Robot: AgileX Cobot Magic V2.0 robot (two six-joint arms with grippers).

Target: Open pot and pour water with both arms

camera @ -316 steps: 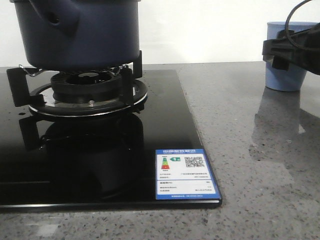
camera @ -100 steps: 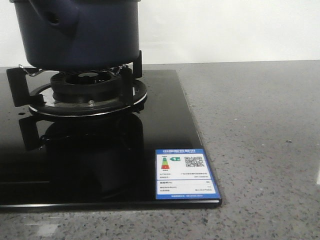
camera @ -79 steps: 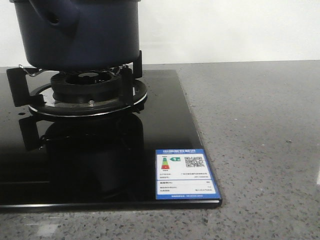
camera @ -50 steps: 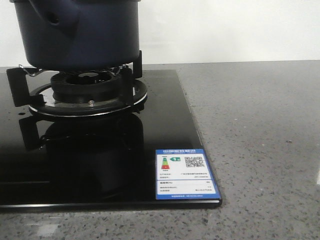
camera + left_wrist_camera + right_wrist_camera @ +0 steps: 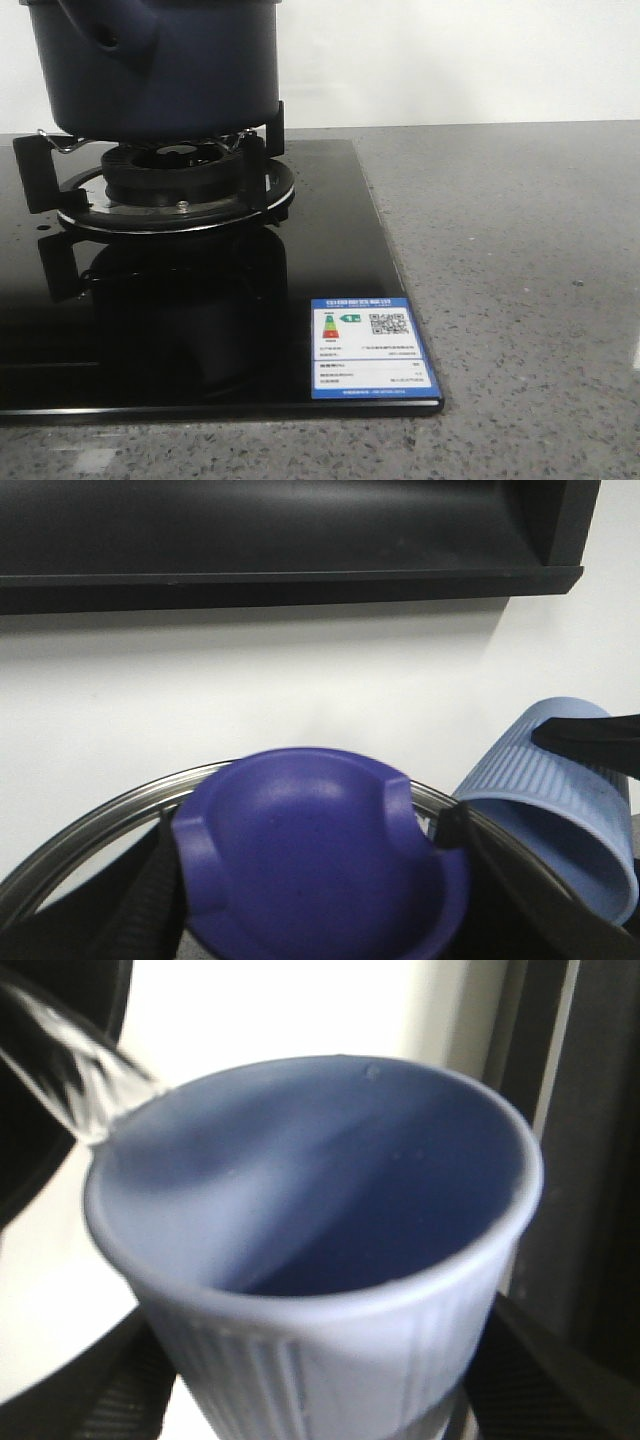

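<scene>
The dark navy pot (image 5: 160, 70) sits on the burner at the front view's top left; its top is cut off there. Neither gripper shows in that view. In the left wrist view my left gripper (image 5: 310, 880) is shut on the purple-blue knob (image 5: 315, 860) of a glass lid with a metal rim (image 5: 90, 830). Beside the lid a light blue ribbed cup (image 5: 560, 800) is tilted, with a black finger (image 5: 590, 730) on it. My right gripper (image 5: 320, 1390) is shut on the cup (image 5: 320, 1210). A clear glassy streak (image 5: 70, 1070) meets its rim; I cannot tell whether it is water or the lid's edge.
A black glass hob (image 5: 200, 300) carries the burner and pot supports (image 5: 175, 190) and a blue-and-white label (image 5: 368, 347) at its front right corner. Grey speckled counter (image 5: 520, 280) runs to the right. A dark hood (image 5: 280, 530) hangs on the white wall.
About three seconds ago the cup, held by the right gripper, stood at the right edge of the front view; it has left that view. Over the last second nothing there moves.
</scene>
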